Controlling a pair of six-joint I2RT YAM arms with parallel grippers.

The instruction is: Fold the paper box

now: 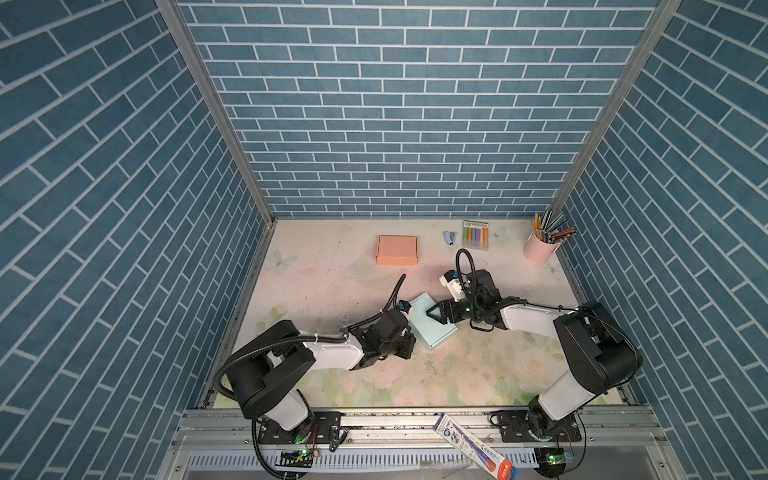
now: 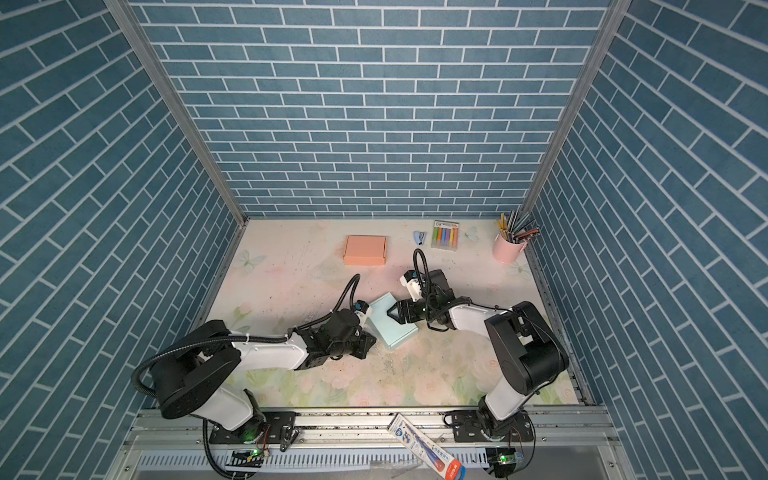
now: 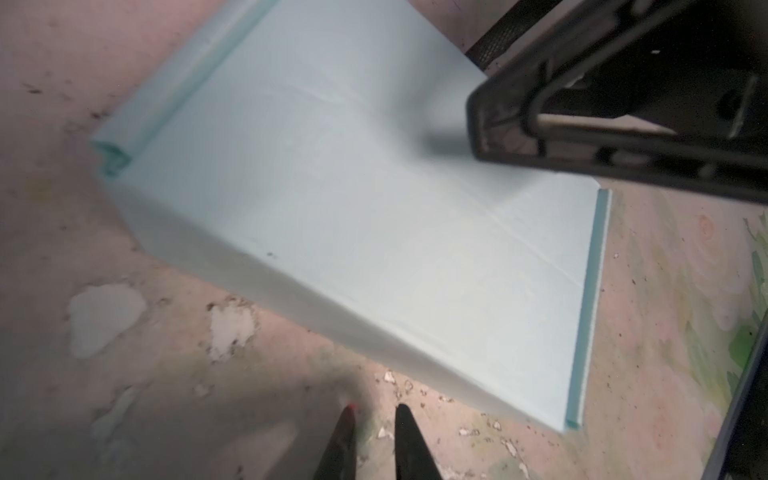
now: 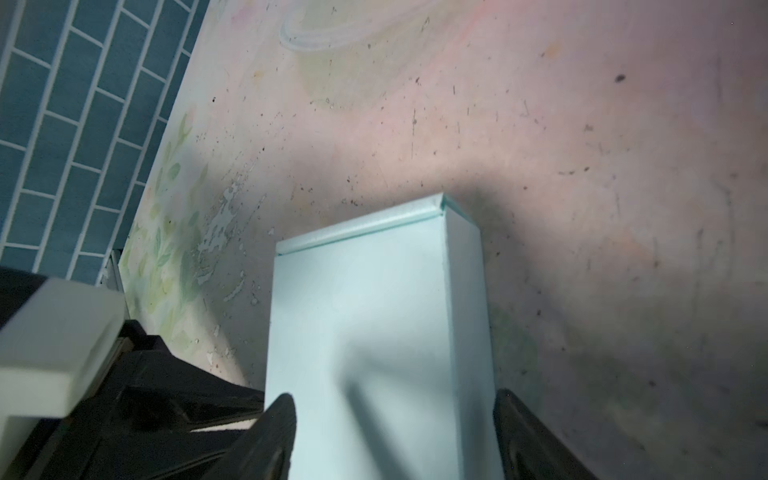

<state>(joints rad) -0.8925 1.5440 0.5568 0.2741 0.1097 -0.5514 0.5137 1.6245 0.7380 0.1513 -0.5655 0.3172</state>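
Note:
The paper box is light blue and lies closed and flat on the floral table, seen in both top views. My right gripper reaches over its top from the right, open. In the right wrist view the box lies between the wide-set fingers, one over the lid's edge, the other just outside the side wall. My left gripper sits low at the box's near left side. In the left wrist view its jaws stand a narrow gap apart, holding nothing, a little short of the box.
At the back stand an orange box, a small blue stapler, a pack of coloured markers and a pink cup of pencils. A long tube package lies across the front rail. Blue brick walls close in three sides.

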